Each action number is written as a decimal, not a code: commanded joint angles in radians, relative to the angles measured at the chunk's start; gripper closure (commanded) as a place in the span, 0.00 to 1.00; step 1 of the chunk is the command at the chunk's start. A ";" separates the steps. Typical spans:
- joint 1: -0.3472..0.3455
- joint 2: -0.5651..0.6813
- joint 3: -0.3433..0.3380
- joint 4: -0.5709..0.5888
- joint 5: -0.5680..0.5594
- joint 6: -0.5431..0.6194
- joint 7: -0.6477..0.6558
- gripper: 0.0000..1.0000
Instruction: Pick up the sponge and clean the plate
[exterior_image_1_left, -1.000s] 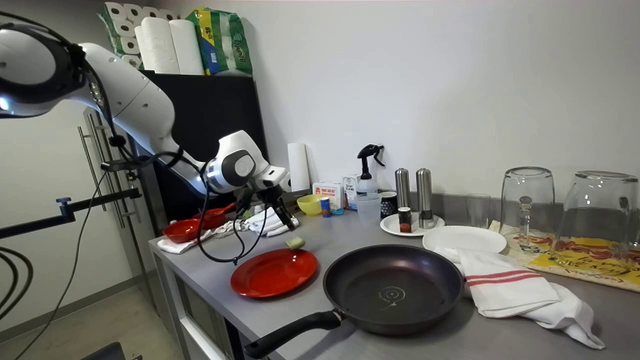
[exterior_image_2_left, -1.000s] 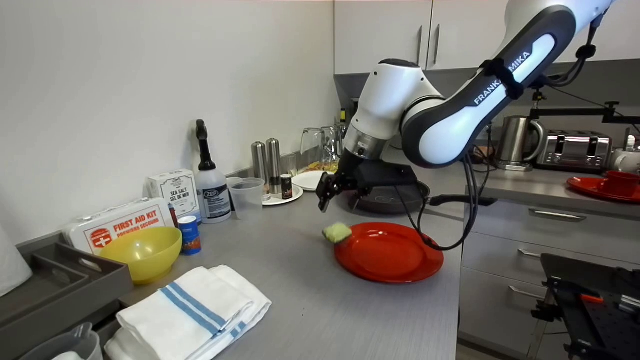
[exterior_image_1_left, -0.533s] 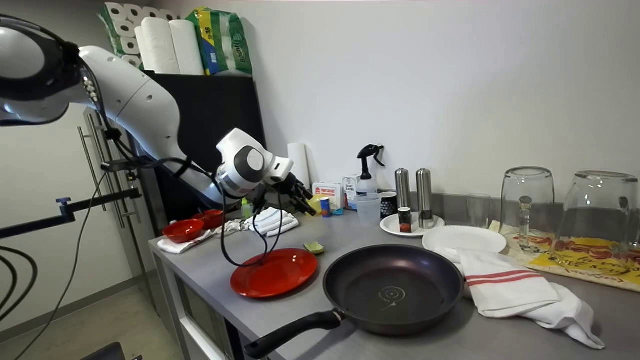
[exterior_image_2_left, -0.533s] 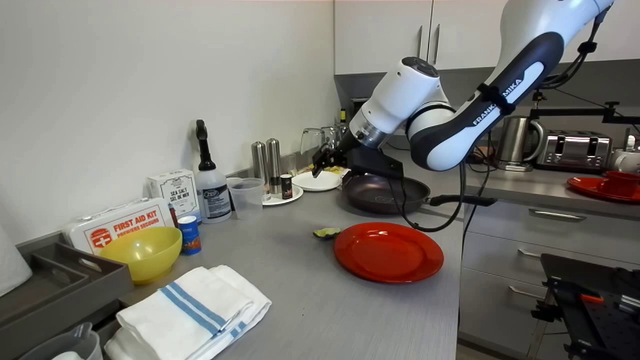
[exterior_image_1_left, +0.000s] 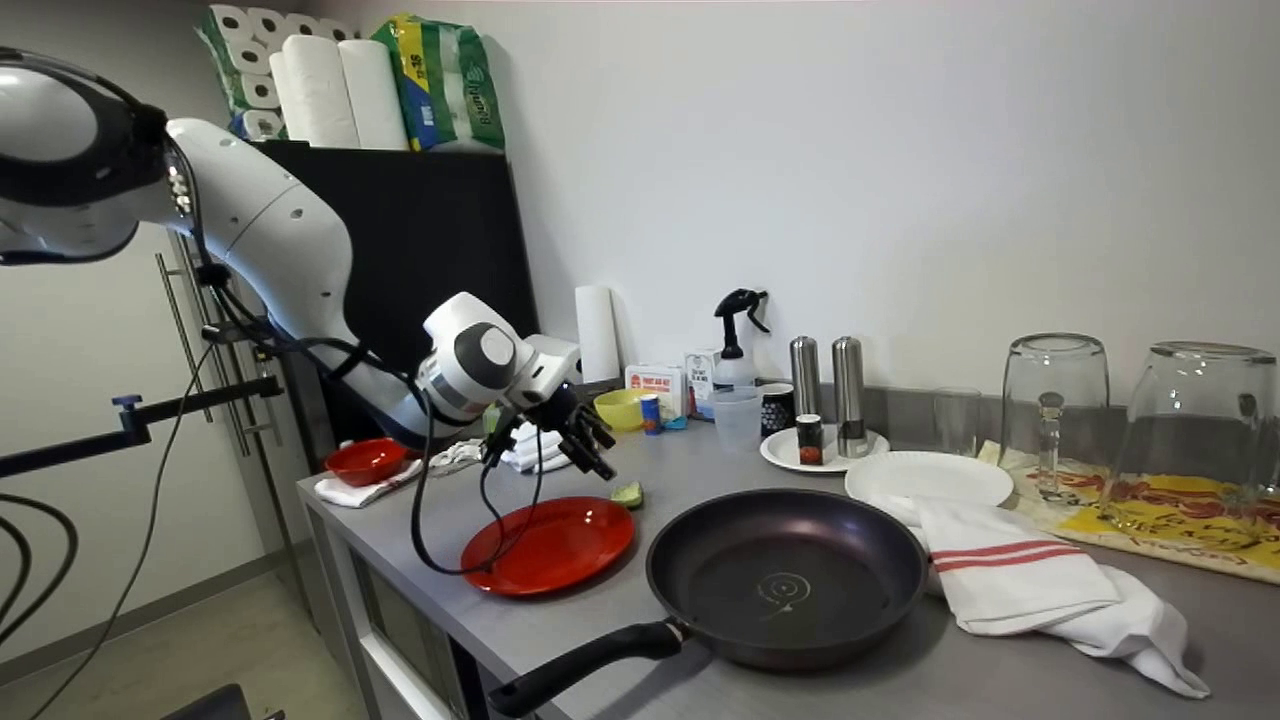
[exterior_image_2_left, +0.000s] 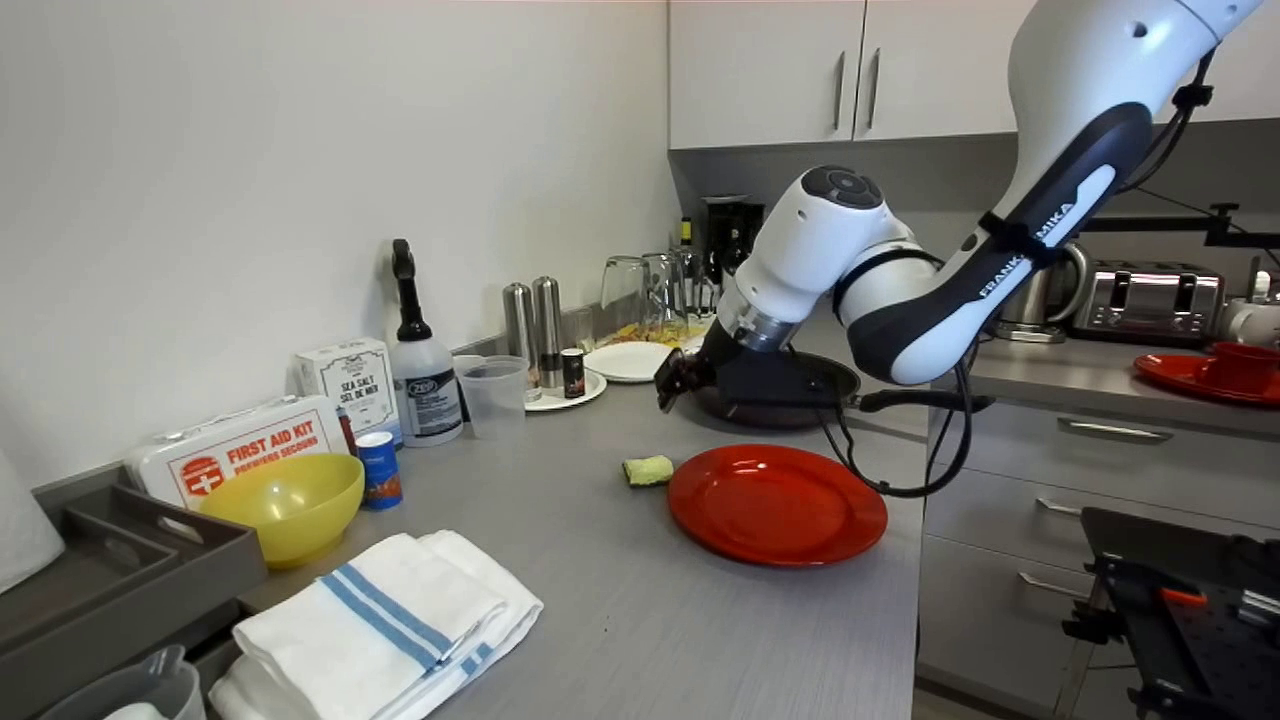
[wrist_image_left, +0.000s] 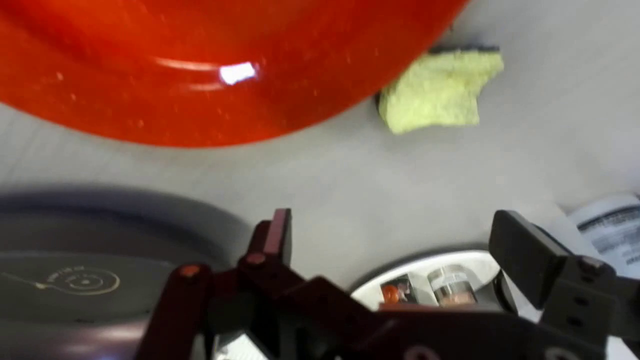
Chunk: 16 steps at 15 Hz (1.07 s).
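Gripper (wrist_image_left: 393, 212) lower over counter (exterior_image_2_left: 600, 620) than half-second back, sponge (wrist_image_left: 440, 95) turned slightly. Fingers (wrist_image_left: 520, 260) spread wide, well apart, grip let go. Sponge lies on counter just beside rim of red plate (exterior_image_2_left: 775, 505), yellow face up, dark underside showing; can't tell from here whether it touches. Plate lies flat, glossy, light glinting off it. Black frying pan (exterior_image_1_left: 790, 590) near plate, handle (exterior_image_1_left: 590, 665) reaching toward counter edge. Spray bottle (exterior_image_2_left: 427, 390) upright by wall (exterior_image_2_left: 300, 150), yellow bowl (exterior_image_2_left: 300, 530) beside first-aid box (exterior_image_2_left: 260, 440).

Open counter (exterior_image_2_left: 575, 500) rings the sponge (exterior_image_2_left: 648, 470) except beside the plate (exterior_image_2_left: 778, 505).
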 joint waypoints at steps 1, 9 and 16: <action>-0.085 -0.063 0.156 -0.061 0.082 -0.081 -0.121 0.00; -0.233 -0.087 0.340 -0.058 0.208 -0.170 -0.301 0.00; -0.320 -0.109 0.425 -0.057 0.248 -0.202 -0.414 0.00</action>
